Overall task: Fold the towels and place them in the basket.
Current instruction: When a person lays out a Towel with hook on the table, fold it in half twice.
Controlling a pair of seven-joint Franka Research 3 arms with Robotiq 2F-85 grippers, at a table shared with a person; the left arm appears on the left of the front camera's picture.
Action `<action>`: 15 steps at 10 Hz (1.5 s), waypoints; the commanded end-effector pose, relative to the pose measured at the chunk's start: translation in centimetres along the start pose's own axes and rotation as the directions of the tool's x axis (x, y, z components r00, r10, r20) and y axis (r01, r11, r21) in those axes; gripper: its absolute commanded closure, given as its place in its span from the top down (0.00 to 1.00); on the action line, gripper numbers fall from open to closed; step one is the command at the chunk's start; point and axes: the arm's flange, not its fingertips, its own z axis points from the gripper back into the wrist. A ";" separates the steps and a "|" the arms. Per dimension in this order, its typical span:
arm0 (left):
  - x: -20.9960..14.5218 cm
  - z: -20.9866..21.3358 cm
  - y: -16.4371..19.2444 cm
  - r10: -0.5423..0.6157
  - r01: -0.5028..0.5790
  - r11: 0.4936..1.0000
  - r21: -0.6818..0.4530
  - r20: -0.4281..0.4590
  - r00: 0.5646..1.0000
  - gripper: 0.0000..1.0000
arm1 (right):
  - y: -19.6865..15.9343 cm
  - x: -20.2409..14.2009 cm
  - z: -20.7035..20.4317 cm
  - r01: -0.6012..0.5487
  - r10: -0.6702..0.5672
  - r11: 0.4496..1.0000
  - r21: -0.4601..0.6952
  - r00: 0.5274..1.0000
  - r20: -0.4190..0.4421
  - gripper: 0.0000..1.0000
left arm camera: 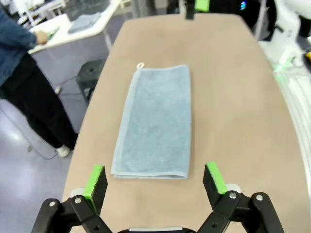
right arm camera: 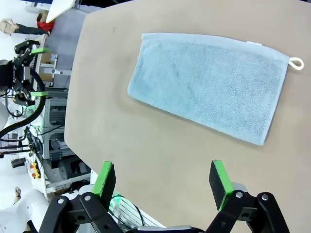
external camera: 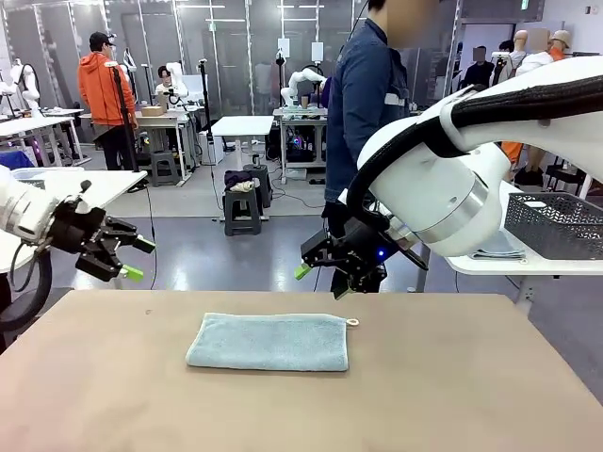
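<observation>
So the big tan desk (external camera: 452, 377) is carrying just one thing right now, the pale blue-grey towel (external camera: 268, 341), and it's lying flat as a neat rectangle roughly midway between the two arms. It's sitting straight out ahead of the left tool (left arm camera: 154, 170), with its near short edge just beyond the fingertips, and it's lying below and ahead of the right tool (right arm camera: 162, 167), long side running across that view. The dark mesh basket (external camera: 551, 221) is sitting off on a white side table, well apart from both tools and out past the right arm. Both tools are hovering clear of the desk with their green pads spread wide, gripping nothing and touching nothing. My read is that we're looking at the approach before a fold: the near edge looks a bit thick, so the towel may already be doubled once, but I can't say for sure. The next move is probably going to need each tool dropping onto a corner of one short edge, pinching only the cloth and not scraping the desk, then carrying that edge over to the end with the little white hanging loop (right arm camera: 296, 63) while keeping the corners lined up.
</observation>
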 end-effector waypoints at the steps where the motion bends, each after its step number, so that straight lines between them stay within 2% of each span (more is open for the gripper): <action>1: -1.7 0.7 0.7 -0.012 0.016 0.999 -0.048 0.072 0.997 1.00 | 0.4 0.4 0.0 0.019 -0.019 1.000 -0.016 1.000 -0.003 0.97; 3: -2.5 0.5 0.7 0.017 -0.015 0.999 -0.048 0.050 0.999 1.00 | 0.4 0.4 0.0 0.019 -0.019 1.000 -0.016 1.000 -0.003 0.97; 8: -2.0 0.5 -0.1 0.014 -0.012 0.999 -0.040 0.040 0.999 1.00 | 0.0 0.0 0.0 0.000 0.000 1.000 0.000 1.000 0.000 0.97; 9: -2.0 0.5 -0.1 0.014 -0.012 0.999 -0.040 0.040 0.999 1.00 | -1.4 1.4 -0.5 0.070 -0.065 0.993 -0.093 0.996 0.062 0.97; 12: -2.0 0.5 -0.1 0.014 -0.012 0.999 -0.040 0.040 0.999 1.00 | -4.2 2.4 -2.3 0.165 -0.150 0.962 -0.218 0.985 0.086 0.97; 15: -2.0 0.5 -0.1 0.014 -0.012 0.999 -0.040 0.040 0.999 1.00 | -6.5 3.4 -5.0 0.233 -0.229 0.926 -0.298 0.972 0.048 0.97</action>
